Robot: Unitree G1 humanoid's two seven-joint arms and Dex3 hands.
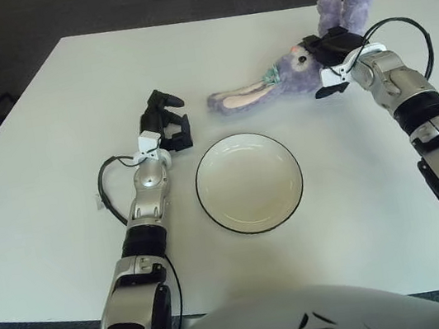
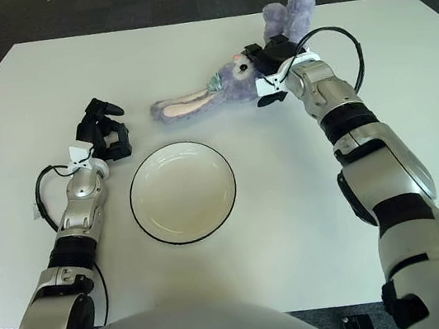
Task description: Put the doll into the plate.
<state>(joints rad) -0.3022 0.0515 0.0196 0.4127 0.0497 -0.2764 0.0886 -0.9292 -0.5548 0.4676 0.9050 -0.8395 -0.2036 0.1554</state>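
Two hands are seen over a white table (image 1: 41,201). A purple plush doll (image 1: 293,76), a rabbit with long ears, is laid on the table at about one o'clock from the plate (image 1: 248,182), apart from its rim. One pink-lined ear is stretched flat toward nine o'clock, ending just beyond the plate's far edge, while the legs are stuck up at the doll's far end.

The right hand (image 1: 334,53) is placed on the doll's body, at its three o'clock end, with dark fingers still open and being closed over the plush just behind the head, so that the doll is not yet gripped. A black cable is looped beside the right wrist.

The left hand (image 1: 166,121) is seen at about ten o'clock from the plate, just beside its rim and not touching it. Its fingers are curled inward and nothing is held in them. The left forearm is stretched along the table toward six o'clock, with a black cable looped at its nine o'clock side.

The plate, round and cream with a dark rim, is found at the table's middle, and nothing is contained in it.
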